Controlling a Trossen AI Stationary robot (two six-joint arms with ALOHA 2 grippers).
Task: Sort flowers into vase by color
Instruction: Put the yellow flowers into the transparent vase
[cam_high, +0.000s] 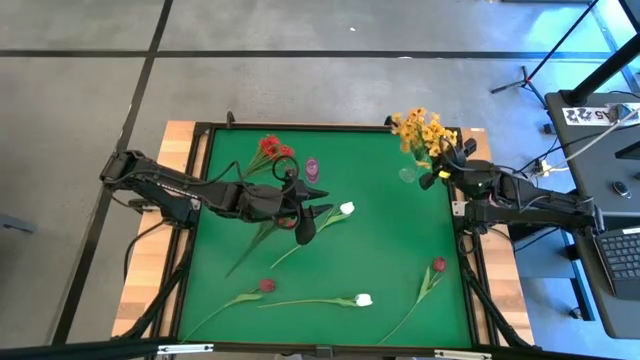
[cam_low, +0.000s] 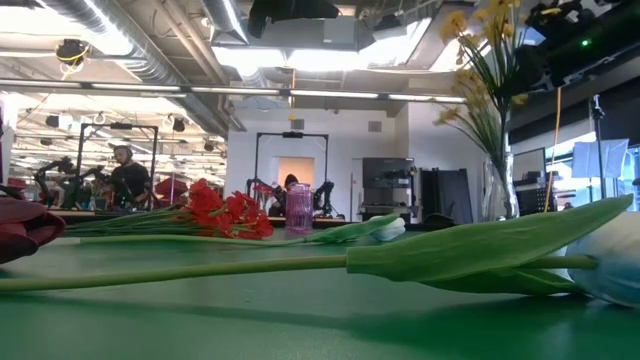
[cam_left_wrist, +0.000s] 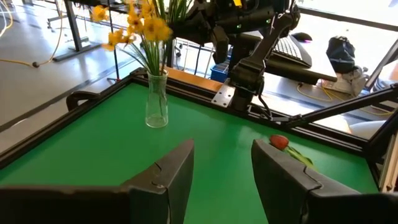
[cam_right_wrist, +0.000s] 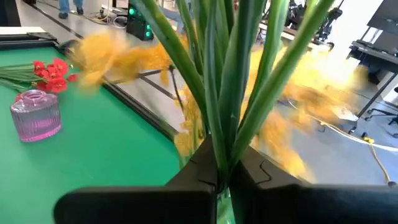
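Yellow-orange sprays (cam_high: 424, 130) stand in a clear glass vase (cam_high: 408, 175) at the table's far right corner. My right gripper (cam_high: 438, 172) is shut on their stems. Red sprays (cam_high: 272, 152) lie flat on the green mat beside a small pink vase (cam_high: 312, 167). One white bud (cam_high: 347, 209) lies mid-table and another white bud (cam_high: 364, 299) lies near the near edge. A maroon bud (cam_high: 267, 285) lies on the near left and a second maroon bud (cam_high: 438, 265) on the right. My left gripper (cam_high: 305, 228) hovers open just left of the mid-table white bud, its fingers (cam_left_wrist: 177, 171) apart with nothing between them. My right gripper (cam_right_wrist: 219, 177) pinches the bunched green stems (cam_right_wrist: 227, 112) of the yellow-orange sprays between its two fingers, several stems together, below the blooms. It comes roughly level from the table's right side. The sprays stand upright (cam_left_wrist: 152, 37), their lower ends in the clear vase (cam_left_wrist: 157, 102).
The green mat sits inside a black frame (cam_high: 200, 200) on a wooden table. The pink vase (cam_right_wrist: 36, 115) stands at the far middle, close to the red sprays (cam_right_wrist: 51, 73). A desk with a laptop (cam_high: 620, 255) stands off the table's right side.
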